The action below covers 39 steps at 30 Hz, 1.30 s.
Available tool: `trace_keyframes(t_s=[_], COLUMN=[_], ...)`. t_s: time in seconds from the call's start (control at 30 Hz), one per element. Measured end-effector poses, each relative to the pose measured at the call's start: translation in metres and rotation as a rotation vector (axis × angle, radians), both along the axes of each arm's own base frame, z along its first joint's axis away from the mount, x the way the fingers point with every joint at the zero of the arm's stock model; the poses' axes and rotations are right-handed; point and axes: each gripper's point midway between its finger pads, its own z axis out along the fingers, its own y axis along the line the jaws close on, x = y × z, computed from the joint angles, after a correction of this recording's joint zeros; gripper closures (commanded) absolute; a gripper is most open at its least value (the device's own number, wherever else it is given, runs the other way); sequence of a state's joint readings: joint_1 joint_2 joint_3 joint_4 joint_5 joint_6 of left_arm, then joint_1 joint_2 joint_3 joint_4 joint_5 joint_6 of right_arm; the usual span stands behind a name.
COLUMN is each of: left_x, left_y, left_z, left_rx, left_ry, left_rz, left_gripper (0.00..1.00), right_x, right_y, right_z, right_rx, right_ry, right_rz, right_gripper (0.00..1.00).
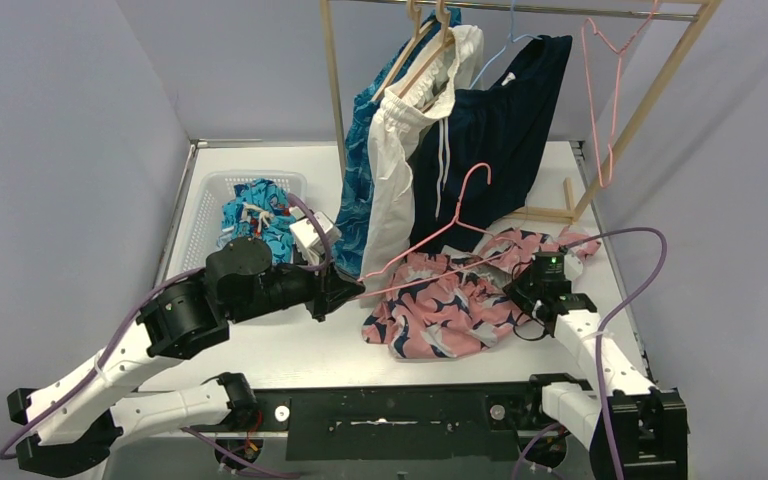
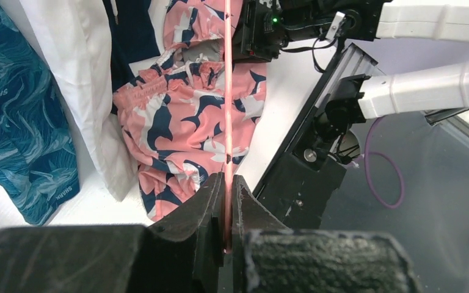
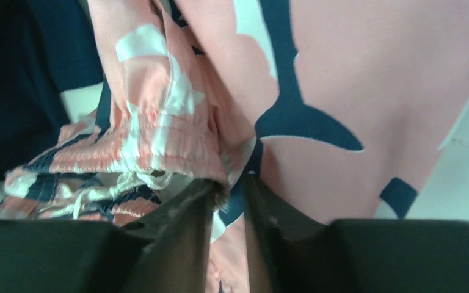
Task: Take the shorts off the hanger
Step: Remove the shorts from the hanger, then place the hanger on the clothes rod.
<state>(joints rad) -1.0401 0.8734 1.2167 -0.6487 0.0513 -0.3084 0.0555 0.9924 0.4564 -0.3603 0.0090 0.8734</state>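
Note:
The pink-and-navy floral shorts (image 1: 440, 310) lie crumpled on the white table with a pink wire hanger (image 1: 460, 205) held above them. My left gripper (image 1: 350, 290) is shut on the hanger's end, and the wire (image 2: 227, 91) runs straight out from between my left fingertips (image 2: 227, 180) across the shorts (image 2: 183, 122). My right gripper (image 1: 518, 297) is opening at the waistband edge of the floral shorts (image 3: 317, 73), with fabric between its fingertips (image 3: 229, 183). Blue leaf-pattern (image 1: 360, 190), white drawstring (image 1: 390, 180) and navy (image 1: 495, 130) shorts hang on the rack.
A white basket (image 1: 210, 190) at the back left holds the teal cartoon-print shorts (image 1: 255, 215). The wooden rack's rail (image 1: 520, 8) carries an empty pink hanger (image 1: 610, 90) on the right. The rack's legs stand at the table's back and right.

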Motion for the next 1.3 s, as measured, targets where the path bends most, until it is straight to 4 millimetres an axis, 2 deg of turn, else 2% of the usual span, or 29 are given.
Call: trace_keyframes(t_s=[0.1,0.2,0.27,0.43,0.63,0.73,0.77,0.9,0.97,1.03,1.13,1.3], left_x=[0.004,0.012,0.018,0.033,0.046,0.052,0.054,0.064,0.069,0.073,0.076,0.079], left_y=[-0.004,-0.012,-0.019,-0.033,-0.047,-0.051,-0.053,-0.062,-0.067,-0.072,-0.077,-0.083], left_z=[-0.006,-0.021,-0.031,-0.044,-0.022,-0.015,-0.015,-0.020,-0.025,-0.029,-0.032,-0.031], left_rx=[-0.012,-0.009,-0.002,-0.031,-0.129,-0.163,-0.169,-0.166,-0.155,-0.147,-0.147,-0.156], left_ry=[-0.002,0.003,0.008,-0.017,-0.099,-0.136,-0.150,-0.193,-0.208,-0.227,-0.253,-0.286], left_rz=[0.010,0.029,0.046,0.081,0.099,0.113,0.117,0.134,0.141,0.146,0.155,0.165], left_gripper=[1.00,1.00,1.00,1.00,1.00,1.00,1.00,1.00,1.00,1.00,1.00,1.00], right_x=[0.000,0.001,0.000,-0.008,-0.015,-0.014,-0.013,-0.009,-0.006,-0.003,-0.003,-0.020], right_y=[0.009,0.016,0.018,0.022,0.029,0.035,0.039,0.055,0.066,0.079,0.101,0.161], right_z=[0.006,0.028,0.045,0.084,0.126,0.156,0.171,0.219,0.244,0.261,0.269,0.271], right_rx=[0.051,0.104,0.131,0.193,0.257,0.286,0.304,0.365,0.410,0.458,0.519,0.615], right_ry=[-0.021,-0.100,-0.164,-0.315,-0.470,-0.553,-0.595,-0.713,-0.767,-0.803,-0.811,-0.769], right_rz=[0.009,0.008,0.003,-0.018,0.008,0.040,0.065,0.160,0.220,0.276,0.354,0.536], right_gripper=[0.57,0.38,0.35,0.37,0.44,0.47,0.48,0.49,0.50,0.50,0.48,0.53])
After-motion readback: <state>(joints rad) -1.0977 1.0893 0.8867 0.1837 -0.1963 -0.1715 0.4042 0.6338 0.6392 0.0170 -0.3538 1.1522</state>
